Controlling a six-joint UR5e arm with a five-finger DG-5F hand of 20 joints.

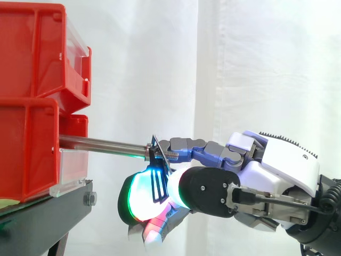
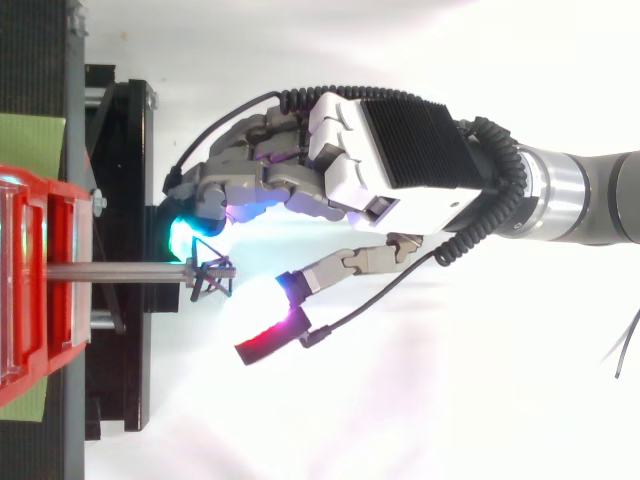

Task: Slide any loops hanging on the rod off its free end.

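A metal rod [image 1: 101, 143] sticks out level from the lower red bin [image 1: 29, 154] towards the right. In the top view the rod [image 2: 110, 270] runs from the bin [image 2: 30, 290] out over the black stand. A black wire loop [image 2: 212, 272] hangs at the rod's free end. From the side, the loop [image 1: 157, 184] dangles just below the rod's tip. My hand [image 1: 213, 192] comes in from the right, at and slightly below the rod's end. Seen from above, my hand [image 2: 390, 150] lies close beside the loop. Whether it holds the loop is hidden.
A second red bin [image 1: 37, 53] is stacked on the lower one. Both rest on the black stand [image 1: 48, 213]. A green sheet [image 2: 30, 140] lies under the bins at the left. A white curtain hangs behind, with my hand to the right of the rod's tip.
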